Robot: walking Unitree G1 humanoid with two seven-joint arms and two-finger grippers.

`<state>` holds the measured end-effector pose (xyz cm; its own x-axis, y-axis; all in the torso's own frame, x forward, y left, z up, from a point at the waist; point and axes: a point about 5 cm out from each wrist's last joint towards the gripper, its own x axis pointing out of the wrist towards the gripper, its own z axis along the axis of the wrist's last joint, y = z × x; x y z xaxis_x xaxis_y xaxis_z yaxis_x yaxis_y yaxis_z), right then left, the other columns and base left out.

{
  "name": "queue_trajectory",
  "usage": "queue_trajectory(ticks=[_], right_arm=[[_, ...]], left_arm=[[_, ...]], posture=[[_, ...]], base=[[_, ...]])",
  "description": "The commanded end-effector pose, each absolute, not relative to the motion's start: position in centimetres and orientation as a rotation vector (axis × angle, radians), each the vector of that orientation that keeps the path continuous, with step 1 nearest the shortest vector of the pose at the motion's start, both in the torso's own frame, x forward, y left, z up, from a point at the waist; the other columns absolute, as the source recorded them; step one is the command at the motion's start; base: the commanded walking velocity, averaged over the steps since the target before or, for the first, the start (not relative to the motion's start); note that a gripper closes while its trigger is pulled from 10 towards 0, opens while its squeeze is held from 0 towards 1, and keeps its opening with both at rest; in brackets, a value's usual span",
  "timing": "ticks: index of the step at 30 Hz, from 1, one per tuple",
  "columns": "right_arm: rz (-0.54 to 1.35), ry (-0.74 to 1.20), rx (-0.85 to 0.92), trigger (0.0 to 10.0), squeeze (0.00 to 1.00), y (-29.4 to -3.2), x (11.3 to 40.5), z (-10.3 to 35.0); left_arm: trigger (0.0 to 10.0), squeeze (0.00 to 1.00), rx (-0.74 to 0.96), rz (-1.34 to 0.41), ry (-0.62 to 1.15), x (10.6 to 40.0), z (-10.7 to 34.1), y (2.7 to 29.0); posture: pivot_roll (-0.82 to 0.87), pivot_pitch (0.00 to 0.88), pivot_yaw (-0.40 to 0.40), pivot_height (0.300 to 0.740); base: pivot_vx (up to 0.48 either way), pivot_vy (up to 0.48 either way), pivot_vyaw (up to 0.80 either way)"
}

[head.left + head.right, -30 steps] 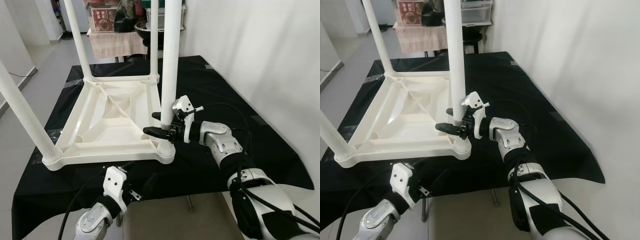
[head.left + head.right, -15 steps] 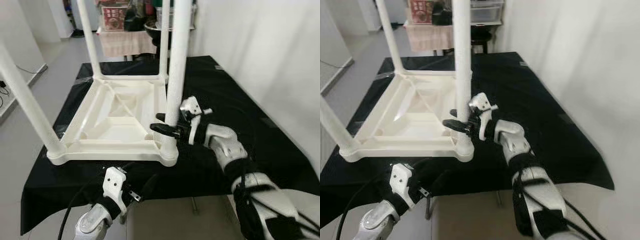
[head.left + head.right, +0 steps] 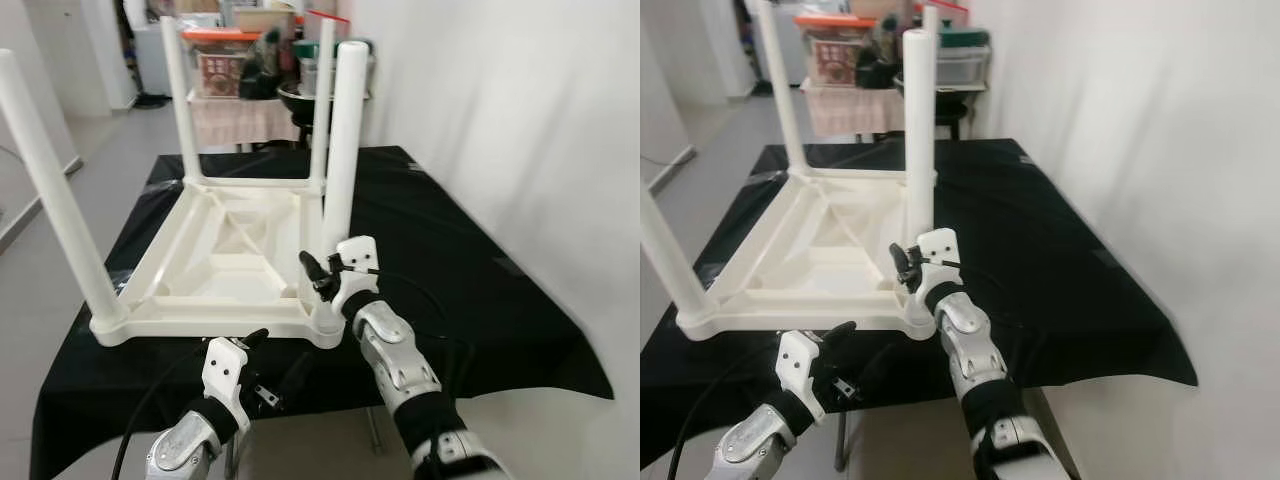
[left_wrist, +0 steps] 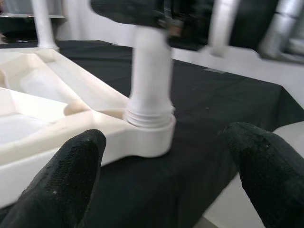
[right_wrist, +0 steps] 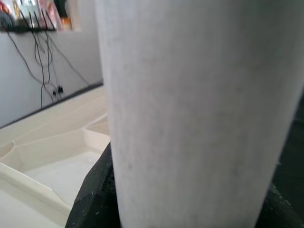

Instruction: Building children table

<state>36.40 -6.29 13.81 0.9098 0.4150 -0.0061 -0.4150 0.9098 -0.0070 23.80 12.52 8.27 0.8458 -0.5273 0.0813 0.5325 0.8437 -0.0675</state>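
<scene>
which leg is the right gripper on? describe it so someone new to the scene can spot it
Start at the black-covered table, where the white children's table lies upside down with four legs pointing up. Go to its near corner on the robot's right: the leg there is the one. Unlike the other three, it has the right gripper closed around it just above the socket, with the open left gripper low in front.

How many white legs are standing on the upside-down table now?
4: near-right leg, with the right gripper around it; near-left leg; far-left leg; far-right leg. None looks hidden.
</scene>
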Motion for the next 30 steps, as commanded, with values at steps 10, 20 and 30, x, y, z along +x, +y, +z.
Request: queue_trajectory(ticks=[10, 20, 30], right_arm=[[0.902, -0.016, -0.019, 10.0, 0.28, -7.2, 37.5, 17.5], [1.153, 0.084, -0.093, 9.8, 0.00, -8.9, 38.0, 18.4], [1.061, 0.099, -0.050, 0.0, 0.00, -11.1, 38.1, 17.1]], left_arm=[[10.0, 0.00, -0.084, -0.554, -0.049, 24.2, 8.0, 12.4], [10.0, 0.00, -0.074, -0.549, -0.051, 24.4, 8.0, 12.5], [10.0, 0.00, -0.073, -0.548, -0.048, 24.2, 7.9, 12.6]], posture=[[0.00, 0.000, -0.033, 0.740], [0.04, 0.000, -0.045, 0.740], [0.04, 0.000, -0.034, 0.740]], base=[[0.000, 0.000, 0.00], [0.000, 0.000, 0.00], [0.000, 0.000, 0.00]])
